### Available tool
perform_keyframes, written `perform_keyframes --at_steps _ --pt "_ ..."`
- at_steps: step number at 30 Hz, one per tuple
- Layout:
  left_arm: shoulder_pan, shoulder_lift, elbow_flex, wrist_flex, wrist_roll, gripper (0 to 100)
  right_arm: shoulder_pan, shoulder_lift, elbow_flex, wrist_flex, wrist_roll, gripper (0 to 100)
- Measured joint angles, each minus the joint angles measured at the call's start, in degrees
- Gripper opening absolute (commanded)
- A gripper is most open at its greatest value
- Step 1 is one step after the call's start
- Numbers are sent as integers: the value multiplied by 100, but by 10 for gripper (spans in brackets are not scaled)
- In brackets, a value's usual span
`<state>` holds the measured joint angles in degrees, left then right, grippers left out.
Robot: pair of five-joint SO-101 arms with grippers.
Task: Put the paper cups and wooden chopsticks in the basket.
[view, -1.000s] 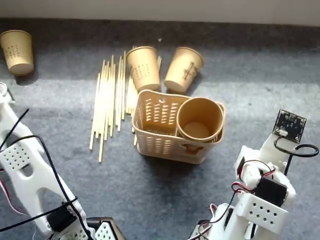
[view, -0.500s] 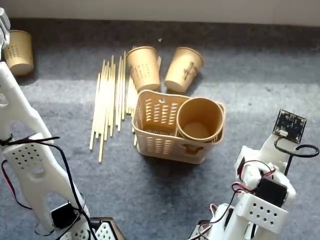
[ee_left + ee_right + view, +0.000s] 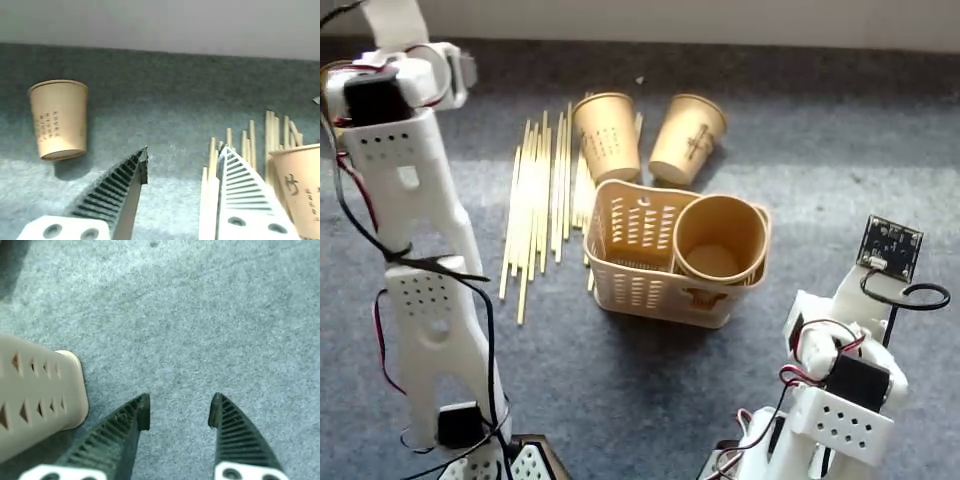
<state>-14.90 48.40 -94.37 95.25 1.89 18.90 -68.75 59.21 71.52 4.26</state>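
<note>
Left jaws wide open, nothing held, up over the grey bench [image 3: 840, 150] well left of the basket [image 3: 640, 290]. Lone cup [image 3: 59, 119] on its side beyond them, farther from the basket. Right jaws open too, empty, over bare bench just beside a basket corner [image 3: 35, 400]. Left arm [image 3: 410, 200] stretched along the far left; right arm [image 3: 850, 380] folded near-right of the basket. One cup [image 3: 718, 238] upright inside the basket, right end. Two cups [image 3: 607, 135] [image 3: 687, 140] on their sides just behind the basket. Chopsticks [image 3: 535, 200] in a loose row on the bench just left of the basket, some reaching behind it.
</note>
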Motion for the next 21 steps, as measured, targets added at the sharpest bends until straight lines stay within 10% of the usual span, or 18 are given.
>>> perform_keyframes --at_steps 21 --pt "1477 2189 9 -3086 466 246 -18 0 176 0 0 203"
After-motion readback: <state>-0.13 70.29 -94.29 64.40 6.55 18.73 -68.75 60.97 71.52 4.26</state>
